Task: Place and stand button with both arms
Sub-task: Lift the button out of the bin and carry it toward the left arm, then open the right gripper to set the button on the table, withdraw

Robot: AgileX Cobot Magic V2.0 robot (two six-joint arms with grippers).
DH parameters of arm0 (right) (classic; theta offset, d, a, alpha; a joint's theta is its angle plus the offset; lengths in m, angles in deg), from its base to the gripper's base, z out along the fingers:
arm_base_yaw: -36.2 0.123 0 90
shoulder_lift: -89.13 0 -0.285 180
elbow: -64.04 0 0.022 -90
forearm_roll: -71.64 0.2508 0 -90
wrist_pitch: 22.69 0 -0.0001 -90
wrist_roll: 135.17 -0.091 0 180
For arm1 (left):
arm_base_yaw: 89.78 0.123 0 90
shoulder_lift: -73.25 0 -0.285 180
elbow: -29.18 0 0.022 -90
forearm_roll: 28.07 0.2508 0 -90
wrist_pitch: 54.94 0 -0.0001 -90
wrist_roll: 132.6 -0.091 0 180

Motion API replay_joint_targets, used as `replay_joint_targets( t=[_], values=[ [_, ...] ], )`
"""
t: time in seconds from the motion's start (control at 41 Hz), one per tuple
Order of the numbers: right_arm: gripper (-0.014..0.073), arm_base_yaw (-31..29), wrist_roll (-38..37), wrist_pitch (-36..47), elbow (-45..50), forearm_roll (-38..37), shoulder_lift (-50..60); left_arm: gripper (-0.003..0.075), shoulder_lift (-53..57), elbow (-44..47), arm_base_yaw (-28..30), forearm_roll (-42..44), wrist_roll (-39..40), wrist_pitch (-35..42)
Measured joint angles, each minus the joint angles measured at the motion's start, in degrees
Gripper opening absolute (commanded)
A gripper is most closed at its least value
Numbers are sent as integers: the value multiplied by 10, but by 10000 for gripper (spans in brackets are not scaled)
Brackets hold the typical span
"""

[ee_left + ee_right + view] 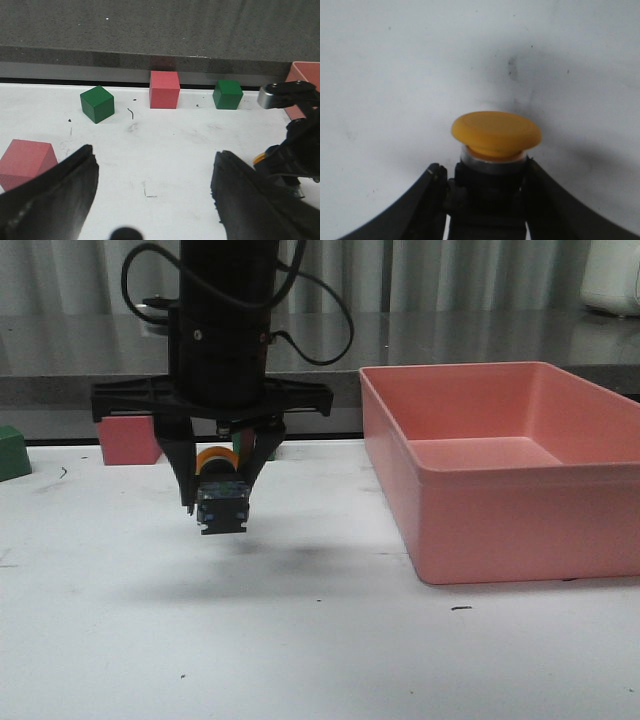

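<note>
My right gripper [220,492] hangs over the middle of the white table and is shut on the button [222,502], held a little above the surface. The yellow cap is at the top and far side, and the bluish block base points down toward the camera. In the right wrist view the fingers [432,192] clamp the black body below the yellow cap [496,131]. My left gripper [155,165] is open and empty, high over the bare table. The right gripper [292,155] and a sliver of yellow cap [259,158] show just beside its right finger. The left arm is out of the front view.
A large pink bin [500,530] stands on the right. A red cube [128,440] and a green cube [12,452] sit at the back left. The left wrist view shows a green cube [97,103], a red cube [164,89], a green cube [227,94] and a nearer red cube [25,157].
</note>
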Motion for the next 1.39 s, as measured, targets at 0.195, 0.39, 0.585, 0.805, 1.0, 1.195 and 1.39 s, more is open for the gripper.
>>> replay_joint_targets(
  t=[0.195,0.39,0.585,0.805,1.0,1.195,1.39],
  values=[
    [309,0,-42,16,-21,0,-36,474,0,0,-11,0,0,0],
    [311,1,-56,67,-22,33,-51,474,0,0,-11,0,0,0],
    [311,3,-57,93,-23,46,-57,474,0,0,-11,0,0,0],
    [314,5,-58,93,-23,52,-73,474,0,0,-11,0,0,0],
    [475,5,-58,95,-23,56,-77,474,0,0,-11,0,0,0],
    [562,5,-58,95,-23,61,-77,474,0,0,-11,0,0,0],
    [562,5,-27,68,-23,58,-65,474,0,0,-11,0,0,0]
  ],
)
